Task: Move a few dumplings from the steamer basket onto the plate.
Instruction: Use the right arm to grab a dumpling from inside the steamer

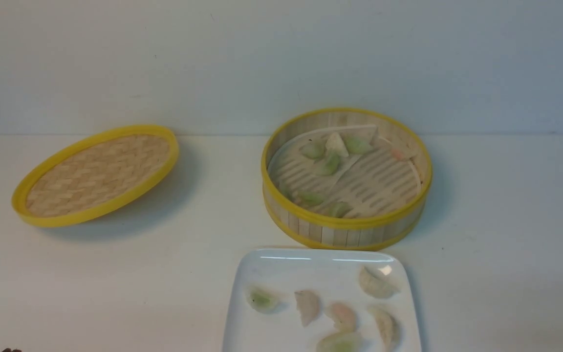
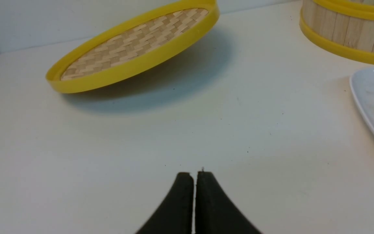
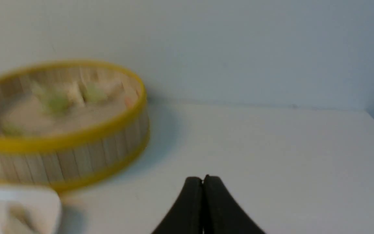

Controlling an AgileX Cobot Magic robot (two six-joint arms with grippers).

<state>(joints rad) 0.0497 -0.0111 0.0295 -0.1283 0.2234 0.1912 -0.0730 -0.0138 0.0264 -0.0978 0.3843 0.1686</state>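
My left pincer (image 2: 194, 175) and right pincer (image 3: 203, 178): jaws together, empty, over table (image 1: 164, 274). Six dumplings (image 1: 342, 315) on plate (image 1: 271, 264), just in front of basket (image 1: 345, 230); more inside it.

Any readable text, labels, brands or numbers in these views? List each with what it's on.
None in any view.
The steamer basket, lid, plate, dumplings and table carry no print, label or number.
The right wrist view is blurred, but nothing text-like shows there.
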